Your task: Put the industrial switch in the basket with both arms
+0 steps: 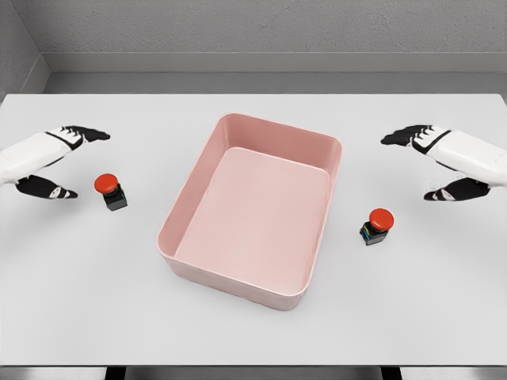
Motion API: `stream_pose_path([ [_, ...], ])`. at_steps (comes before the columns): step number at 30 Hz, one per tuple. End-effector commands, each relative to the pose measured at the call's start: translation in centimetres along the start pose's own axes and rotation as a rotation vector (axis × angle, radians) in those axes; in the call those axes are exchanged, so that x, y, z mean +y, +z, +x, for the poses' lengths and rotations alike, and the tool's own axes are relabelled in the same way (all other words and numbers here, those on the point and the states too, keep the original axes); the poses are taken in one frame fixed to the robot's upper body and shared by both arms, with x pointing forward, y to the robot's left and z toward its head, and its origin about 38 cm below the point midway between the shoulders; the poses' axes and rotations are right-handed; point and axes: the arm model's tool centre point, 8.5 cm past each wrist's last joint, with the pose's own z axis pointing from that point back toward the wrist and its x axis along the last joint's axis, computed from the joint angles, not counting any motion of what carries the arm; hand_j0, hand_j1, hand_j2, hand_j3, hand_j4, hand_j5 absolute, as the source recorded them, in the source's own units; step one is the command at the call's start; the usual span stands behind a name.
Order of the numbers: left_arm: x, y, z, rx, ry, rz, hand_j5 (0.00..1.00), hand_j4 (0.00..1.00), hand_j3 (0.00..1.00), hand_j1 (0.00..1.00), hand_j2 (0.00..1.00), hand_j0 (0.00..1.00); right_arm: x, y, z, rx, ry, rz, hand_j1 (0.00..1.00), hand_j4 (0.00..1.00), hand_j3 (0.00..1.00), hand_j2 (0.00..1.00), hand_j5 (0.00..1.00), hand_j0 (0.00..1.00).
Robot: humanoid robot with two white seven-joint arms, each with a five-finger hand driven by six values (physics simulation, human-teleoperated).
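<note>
Approach step: left robot hand [59, 162] and right robot hand [444, 162], both released, flank two red-capped black industrial switches [111, 191] [377, 226]; next, grasp each for the pink rectangular plastic basket [317, 142] mid-frame.

pink basket [326, 207], two red-capped black switches [110, 191] [377, 226], white table [79, 277], white hands with black fingers [85, 132].

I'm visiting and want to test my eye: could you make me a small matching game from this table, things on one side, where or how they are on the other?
Things:
1. left switch
2. right switch
3. basket
4. left robot hand

Places or states:
A. mid-table, nothing inside
B. right of the basket, untouched
C. open, holding nothing
D. just right of the left robot hand

Pairs: 1-D, 2-B, 3-A, 4-C
</note>
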Motion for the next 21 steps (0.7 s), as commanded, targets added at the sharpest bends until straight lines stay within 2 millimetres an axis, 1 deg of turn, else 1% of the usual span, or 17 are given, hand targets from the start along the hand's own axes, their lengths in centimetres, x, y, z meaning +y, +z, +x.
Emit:
stream_pose_path([
  [1,-0.2,-0.1,0.0,0.002,-0.018,-0.019,1.00,1.00,1.00,1.00,1.00,1.00,-0.2,0.1,0.0,0.000,-0.002,-0.004,1.00,1.00,1.00,1.00,1.00,1.00],
  [2,-0.2,-0.1,0.1,0.001,-0.017,-0.018,1.00,1.00,1.00,1.00,1.00,1.00,-0.3,0.1,0.1,-0.003,0.000,-0.004,1.00,1.00,1.00,1.00,1.00,1.00],
  [3,-0.3,-0.2,0.1,-0.001,-0.016,-0.018,1.00,1.00,1.00,1.00,1.00,1.00,0.0,-0.1,0.8,-0.020,0.006,0.004,1.00,1.00,1.00,1.00,1.00,1.00],
  [4,-0.4,-0.4,0.3,-0.007,-0.014,-0.019,1.00,1.00,1.00,1.00,1.00,1.00,0.7,0.0,1.1,-0.026,-0.001,0.016,1.00,1.00,1.00,1.00,1.00,1.00],
  [5,-0.5,-0.5,0.4,-0.010,-0.010,-0.019,1.00,1.00,1.00,1.00,1.00,1.00,1.5,0.0,1.1,-0.025,-0.015,0.029,1.00,1.00,1.00,1.00,1.00,1.00],
  [9,-0.6,-0.8,0.4,-0.008,-0.045,-0.038,1.00,1.00,1.00,1.00,1.00,1.00,2.8,0.2,1.2,-0.023,-0.040,0.048,1.00,1.00,1.00,1.00,1.00,1.00],
  [11,-1.1,-1.8,1.0,-0.027,-0.066,-0.054,1.00,1.00,1.00,1.00,1.00,1.00,3.4,0.3,1.3,-0.023,-0.052,0.056,1.00,1.00,1.00,1.00,1.00,1.00],
  [12,-1.1,-2.0,1.1,-0.033,-0.070,-0.060,1.00,1.00,1.00,1.00,1.00,1.00,3.7,0.4,1.3,-0.021,-0.057,0.060,1.00,1.00,1.00,1.00,1.00,1.00],
  [15,-1.2,-2.3,1.4,-0.040,-0.089,-0.072,1.00,1.00,1.00,1.00,1.00,1.00,4.1,0.5,1.4,-0.020,-0.066,0.065,1.00,1.00,1.00,1.00,1.00,1.00],
  [16,-1.3,-2.3,1.5,-0.041,-0.090,-0.074,1.00,1.00,1.00,1.00,1.00,1.00,4.2,0.3,1.9,-0.035,-0.062,0.065,1.00,1.00,1.00,1.00,1.00,1.00],
  [18,-1.4,-2.4,1.4,-0.040,-0.098,-0.079,1.00,1.00,1.00,1.00,1.00,1.00,4.3,0.2,2.1,-0.041,-0.061,0.068,1.00,1.00,1.00,1.00,1.00,1.00],
  [21,-2.0,-3.2,1.9,-0.060,-0.106,-0.103,1.00,1.00,1.00,1.00,1.00,1.00,4.6,-0.3,2.8,-0.054,-0.048,0.071,1.00,1.00,1.00,1.00,1.00,1.00],
])
